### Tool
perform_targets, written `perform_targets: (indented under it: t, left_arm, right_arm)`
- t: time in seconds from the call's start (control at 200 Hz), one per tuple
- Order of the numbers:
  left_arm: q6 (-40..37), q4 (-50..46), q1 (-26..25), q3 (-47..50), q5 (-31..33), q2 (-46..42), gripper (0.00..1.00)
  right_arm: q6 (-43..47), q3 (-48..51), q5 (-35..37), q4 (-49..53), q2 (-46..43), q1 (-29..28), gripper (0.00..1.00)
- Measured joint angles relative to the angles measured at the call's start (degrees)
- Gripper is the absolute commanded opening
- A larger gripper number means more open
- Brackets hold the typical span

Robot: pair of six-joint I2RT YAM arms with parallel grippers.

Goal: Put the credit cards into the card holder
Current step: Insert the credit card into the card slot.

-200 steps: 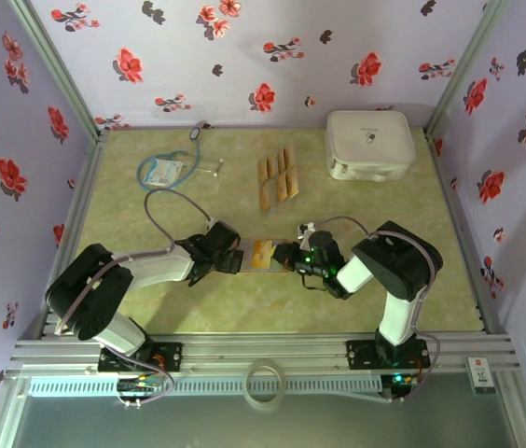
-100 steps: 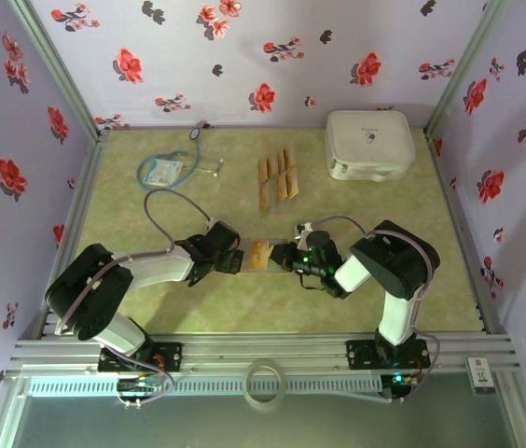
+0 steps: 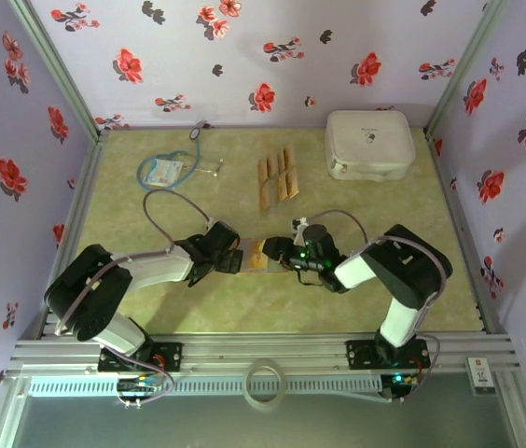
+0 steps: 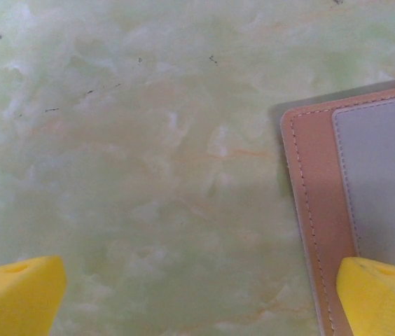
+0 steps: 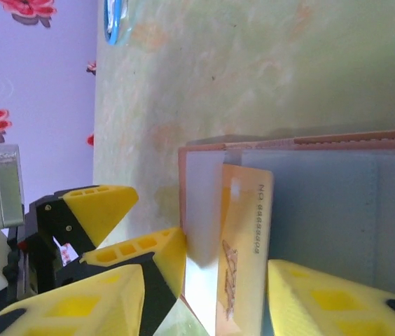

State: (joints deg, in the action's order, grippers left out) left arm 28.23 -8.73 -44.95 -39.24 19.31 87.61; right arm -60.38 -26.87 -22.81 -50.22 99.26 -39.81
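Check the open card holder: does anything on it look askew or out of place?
One credit card lies on the card holder's grey inside, mostly exposed beside a pale pocket, only partly tucked in. The right gripper stands open over it.

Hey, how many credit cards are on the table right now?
About 5. One credit card is tucked in the open card holder; roughly four loose cards lie bunched farther back, left of the white case, too close together to count surely.

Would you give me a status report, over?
Left gripper open, finger at card holder's edge. Right gripper open around credit card, partly pocketed. Nothing blocking.
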Motion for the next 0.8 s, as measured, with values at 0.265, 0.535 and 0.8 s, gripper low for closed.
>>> perform_targets:
  t: [0.265,0.535,0.8]
  left_arm:
    - [2.47,-2.08,2.84,-0.02,-1.11,-4.61,1.00]
    - [3.85,-4.63,7.50,-0.02,-1.79,-6.25,1.00]
    - [3.80,-6.82,10.10,-2.27,-1.97,-2.23,1.00]
  right_arm:
    - [7.93,-9.64,2.08,24.15,-8.17,-0.02,0.68]
    - [16.37,-22.99,9.77,49.37,-10.29,-1.16,0.26]
    - [21.62,-31.58,18.40,65.55,-3.93,-4.50,0.01]
